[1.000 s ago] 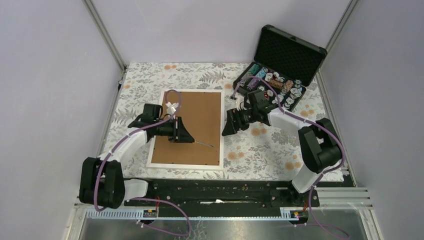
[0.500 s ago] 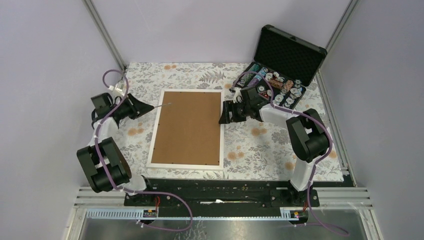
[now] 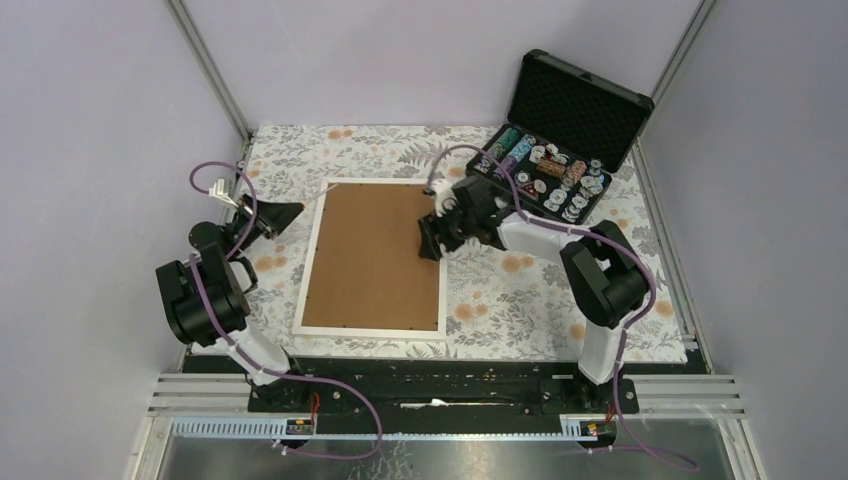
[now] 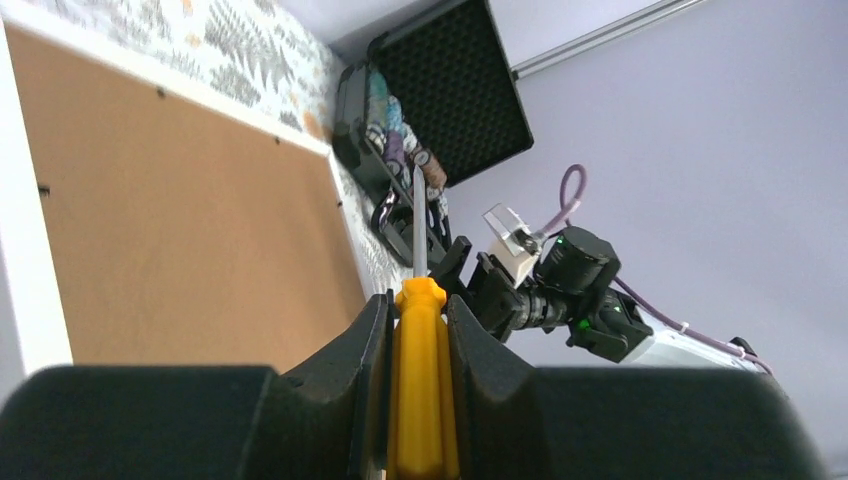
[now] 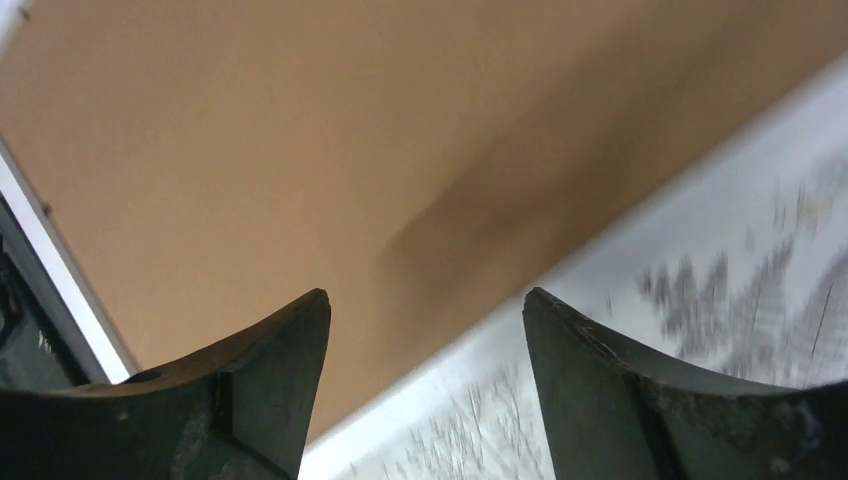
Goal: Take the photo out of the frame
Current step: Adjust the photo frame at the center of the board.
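The frame [image 3: 312, 262] lies back side up on the flowered cloth, with a narrow white border around brown fibreboard [image 3: 375, 255]. The photo is hidden beneath that board. My left gripper [image 3: 288, 212] hovers off the frame's far left corner, shut on a yellow-handled screwdriver [image 4: 420, 380]. The screwdriver's thin metal shaft [image 3: 316, 195] points toward that corner. My right gripper [image 3: 429, 244] is open over the frame's right edge. In the right wrist view its fingers [image 5: 270, 370] straddle the white border [image 5: 520, 310], with brown board [image 5: 350, 150] under the left one.
An open black foam-lined case [image 3: 560, 150] of poker chips stands at the back right, close behind the right arm. Purple walls and metal posts enclose the table on three sides. Bare flowered cloth [image 3: 520, 300] lies right of the frame.
The left arm swung off the frame to the far left, carrying the screwdriver. The right gripper moved left from the cloth onto the frame's right edge, its jaws narrowing slightly.
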Available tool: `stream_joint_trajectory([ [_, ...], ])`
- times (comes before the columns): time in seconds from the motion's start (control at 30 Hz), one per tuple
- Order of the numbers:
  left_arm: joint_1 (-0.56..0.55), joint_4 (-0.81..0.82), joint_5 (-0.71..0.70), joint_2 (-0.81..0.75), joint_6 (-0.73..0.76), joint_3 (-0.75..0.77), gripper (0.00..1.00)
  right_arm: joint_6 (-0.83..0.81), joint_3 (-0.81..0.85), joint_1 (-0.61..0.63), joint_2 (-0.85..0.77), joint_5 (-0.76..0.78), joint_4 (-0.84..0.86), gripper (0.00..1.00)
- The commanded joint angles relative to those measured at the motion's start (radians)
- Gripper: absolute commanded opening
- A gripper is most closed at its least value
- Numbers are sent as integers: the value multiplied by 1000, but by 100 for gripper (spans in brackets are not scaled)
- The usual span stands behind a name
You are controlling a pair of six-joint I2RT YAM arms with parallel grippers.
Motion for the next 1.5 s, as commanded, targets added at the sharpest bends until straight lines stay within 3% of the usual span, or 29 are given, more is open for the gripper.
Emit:
stream_joint_trajectory([
  [0.0,16,150,2,-61,-75,73,0,-140,237,79,91,151,81,74],
  [0.07,23,-158,-26,-140,101,114,0,-138,370,90,183,198,83,70],
  [0.1,26,-364,-54,-207,254,146,0,-142,432,96,229,213,78,70],
  [0.17,20,-940,-179,-299,612,289,0,-150,571,109,314,232,57,68],
  [0.2,18,-1082,-220,-326,696,331,0,-144,631,116,360,238,36,67],
  [0.33,35,-1158,-204,-400,702,351,0,-108,823,126,516,245,1,61],
  [0.47,35,-1166,-189,-474,685,323,0,-98,954,126,636,261,-31,48],
  [0.73,35,-1174,-167,-534,654,309,0,-117,1058,122,748,380,-15,33],
  [0.87,35,-1249,-167,-520,708,336,0,-126,1165,122,818,449,-34,26],
  [1.07,35,-1460,-177,-519,888,427,0,-171,1329,105,912,554,-48,24],
  [1.3,19,-1626,-173,-530,1033,469,0,-270,1321,71,938,568,122,25],
  [1.47,-114,-1800,-256,-578,1224,493,0,-212,1276,62,834,451,97,37],
])
